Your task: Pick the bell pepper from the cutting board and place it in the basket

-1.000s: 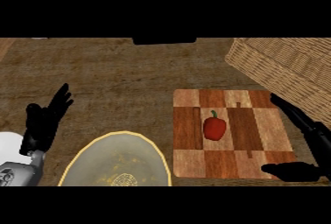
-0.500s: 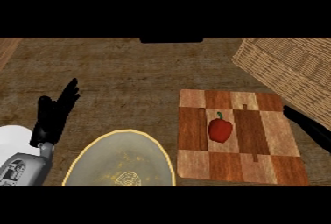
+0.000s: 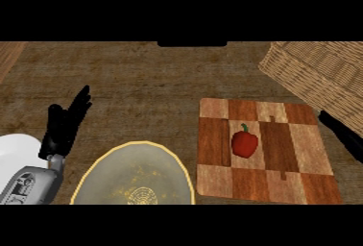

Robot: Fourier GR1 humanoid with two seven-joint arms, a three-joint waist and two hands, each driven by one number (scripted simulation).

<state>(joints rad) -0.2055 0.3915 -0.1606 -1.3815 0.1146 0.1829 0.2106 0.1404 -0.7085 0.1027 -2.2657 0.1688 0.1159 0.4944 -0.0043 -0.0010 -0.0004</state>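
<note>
Dark brown, mottled wood grain covers the bench (image 3: 156, 77), which fills the head view from edge to edge. At the upper right corner sits the large woven wicker basket (image 3: 319, 72), tan, its rim running diagonally and its lower side close to the far right corner of the board. Below it lies the square wooden cutting board (image 3: 284, 178) of light and dark checkered blocks, flat on the bench. Left of the board, along the lower edge, rests the round plate (image 3: 135, 178), olive-grey with a yellow rim and a gold pattern near its bottom; it stands just beside the board without overlapping it. A white rounded object (image 3: 18, 149) shows at the far left edge, partly hidden behind the grey forearm (image 3: 32, 185).

That forearm comes up from the lower left corner and ends in the black left hand (image 3: 64, 127), held upright above the bench left of the plate, its fingers (image 3: 81, 101) straight and spread, pointing toward the far side, touching nothing. The right hand (image 3: 344, 137) appears only as a black strip at the right edge, between basket and board; whether its fingers are open or closed I cannot tell

The small red bell pepper (image 3: 245, 143) with a green stem lies near the middle of the cutting board, apart from both hands
</note>
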